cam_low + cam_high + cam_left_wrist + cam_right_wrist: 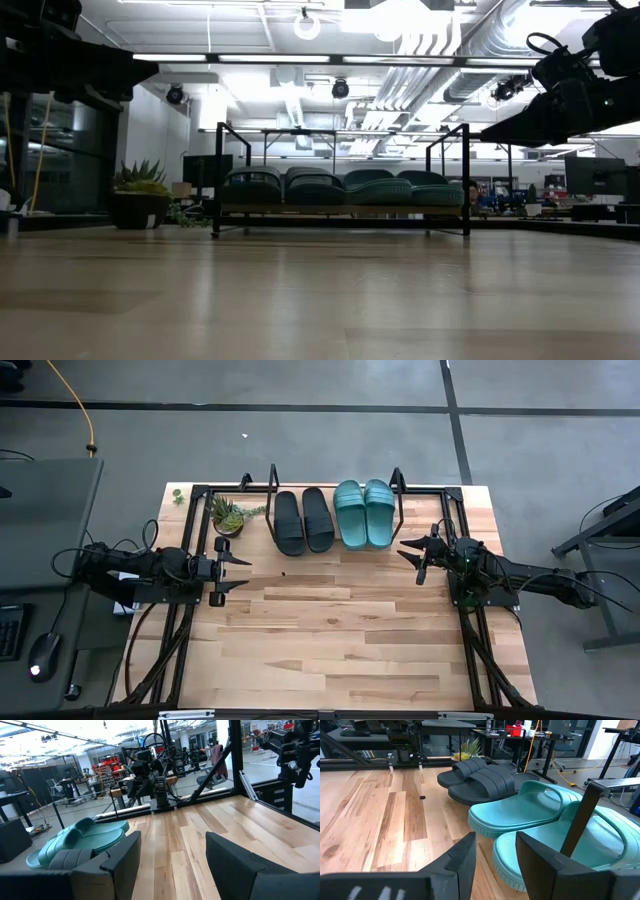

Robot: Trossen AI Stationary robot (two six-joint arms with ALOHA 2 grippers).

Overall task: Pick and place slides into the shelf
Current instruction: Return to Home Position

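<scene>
Timber of the counter (330, 650) is stretching out nearest. Above it, on the near side of the shelf (271, 485), both arms are hovering. The left pincer (240, 571) is gaping wide with nothing between its fingers, pointing across toward the other arm. The right pincer (410, 558) is likewise standing open and carrying nothing, pointing back toward the left.

Beyond them, all four slides are lying side by side on the shelf. The black pair (303, 520) is lying toward the left arm and the teal pair (363, 513) toward the right, every long axis running near to far. The right pincer is sitting just beside the outer teal slide, making it the arm nearer any sandal. The left one is hanging near a potted plant (228, 518), apart from the black pair.

Placing appears finished, so I am judging that any pull-back should be heading away from the shelf, so that no finger is brushing a sole.
</scene>
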